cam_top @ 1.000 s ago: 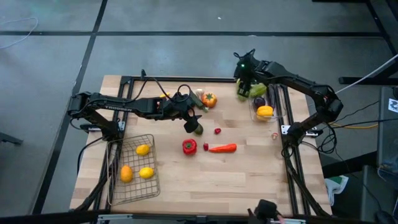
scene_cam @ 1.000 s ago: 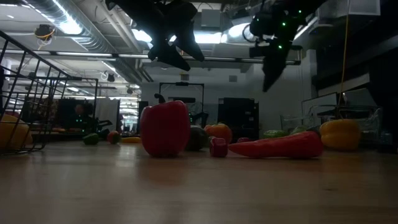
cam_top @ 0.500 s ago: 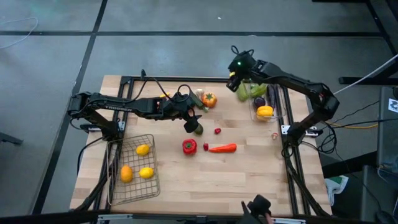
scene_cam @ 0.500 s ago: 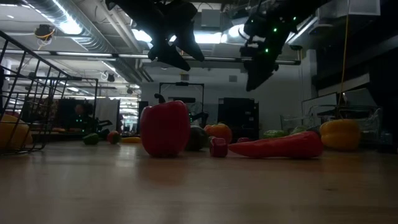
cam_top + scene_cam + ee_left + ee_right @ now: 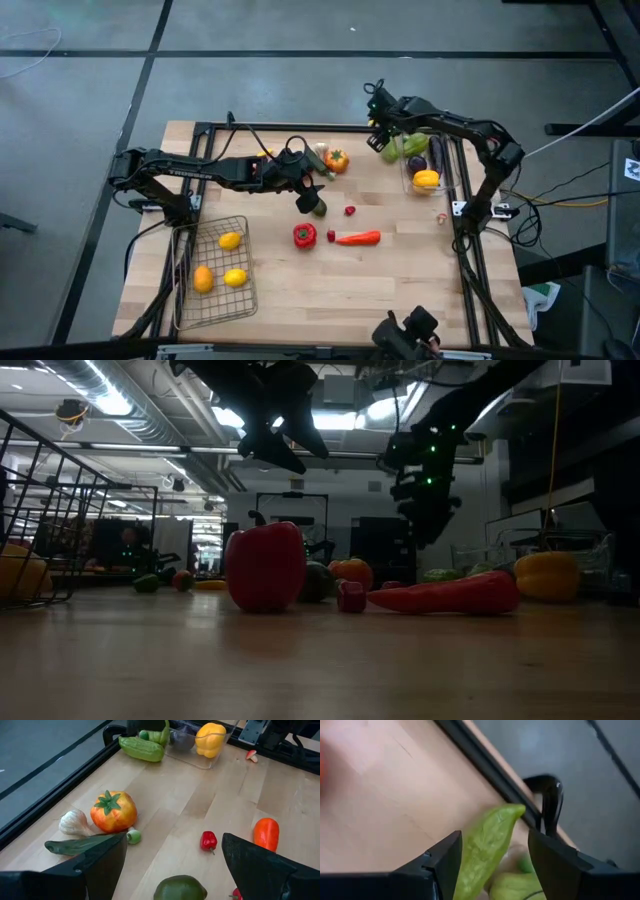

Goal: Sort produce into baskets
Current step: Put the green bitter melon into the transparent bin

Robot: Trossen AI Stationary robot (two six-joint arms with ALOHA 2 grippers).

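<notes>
Table (image 5: 400, 270): produce scattered mid-board; wire basket (image 5: 213, 272) holds three yellow pieces. Clear bin (image 5: 425, 165) holds yellow pepper (image 5: 426, 179). Right claw (image 5: 377, 127), fingers apart, nothing gripped, has lowered toward the pale green vegetable (image 5: 485, 852) beside the bin, likely next pick. Left claw (image 5: 308, 193) stays apart above the dark green piece (image 5: 180, 887).

Legible text: we find one faint white wordmark, apparently "TROSSEN", on the left arm (image 5: 190, 171); nothing else readable.
</notes>
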